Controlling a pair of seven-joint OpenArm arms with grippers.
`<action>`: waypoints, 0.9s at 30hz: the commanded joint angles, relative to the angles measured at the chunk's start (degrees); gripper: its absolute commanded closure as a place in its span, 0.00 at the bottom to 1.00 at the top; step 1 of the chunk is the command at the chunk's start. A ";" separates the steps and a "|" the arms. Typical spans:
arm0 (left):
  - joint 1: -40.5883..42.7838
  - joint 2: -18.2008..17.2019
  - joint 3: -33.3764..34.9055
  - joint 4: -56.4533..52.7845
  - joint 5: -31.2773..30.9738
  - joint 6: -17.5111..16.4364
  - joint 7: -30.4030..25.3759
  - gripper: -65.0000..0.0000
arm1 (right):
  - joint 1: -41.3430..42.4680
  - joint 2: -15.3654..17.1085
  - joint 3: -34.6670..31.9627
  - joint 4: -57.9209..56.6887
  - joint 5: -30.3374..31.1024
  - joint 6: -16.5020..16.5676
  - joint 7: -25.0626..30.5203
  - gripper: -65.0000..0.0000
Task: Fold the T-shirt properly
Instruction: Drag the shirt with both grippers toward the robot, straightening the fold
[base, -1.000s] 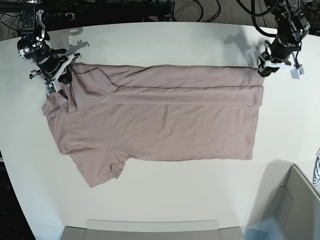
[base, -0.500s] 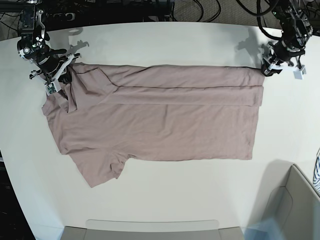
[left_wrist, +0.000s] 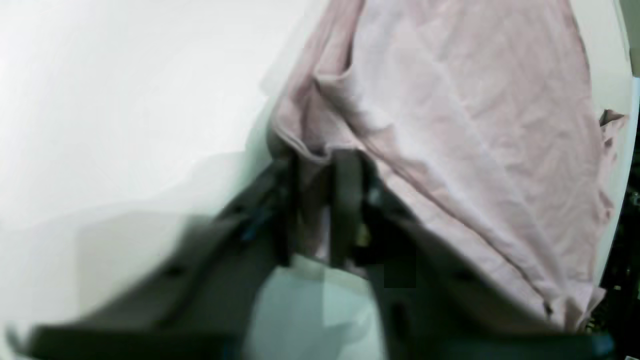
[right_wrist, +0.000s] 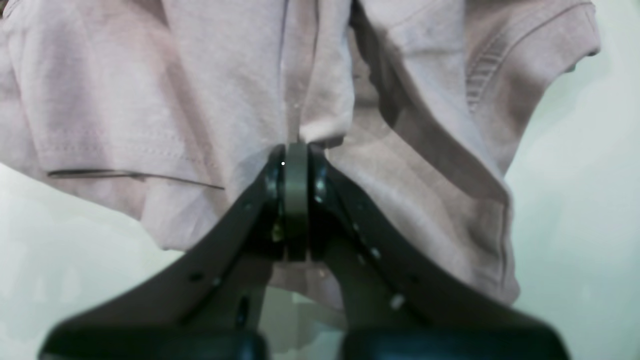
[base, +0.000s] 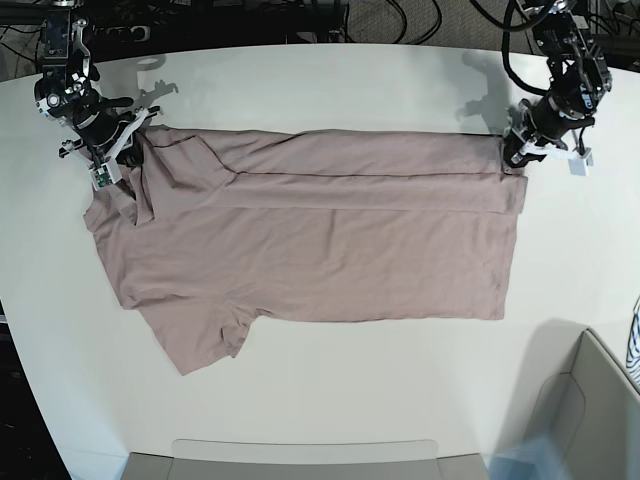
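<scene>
The white table (base: 330, 400) carried the T-shirt (base: 320, 240), spread flat with its long axis running across the base view, neck and sleeves toward that view's left, hem toward its right, and its far edge already turned over in a narrow band. The two arms stood at opposite ends of that far edge. The right gripper (right_wrist: 296, 150) sat at the shoulder end, jaws pressed together on a bunch of the fabric. The left gripper (left_wrist: 312, 165) was at the far hem corner, with fabric between its nearly closed jaws, so it looked to be pinching that corner. Nothing lay on the shirt between them; a grey bin (base: 585, 420) stood well clear at the near corner.
</scene>
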 joint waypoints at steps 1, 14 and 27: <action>0.00 -0.50 -0.15 0.34 0.88 0.44 1.14 1.00 | -1.23 -0.01 -0.57 -0.93 -1.42 1.25 -5.91 1.00; 9.32 -2.61 -2.61 1.04 0.79 0.44 1.67 1.00 | -8.79 0.08 -0.39 4.79 -1.25 1.25 -5.91 1.00; 18.99 -6.83 -8.33 4.82 0.79 0.44 1.67 1.00 | -16.70 0.08 -0.39 7.25 -1.25 1.25 -5.56 1.00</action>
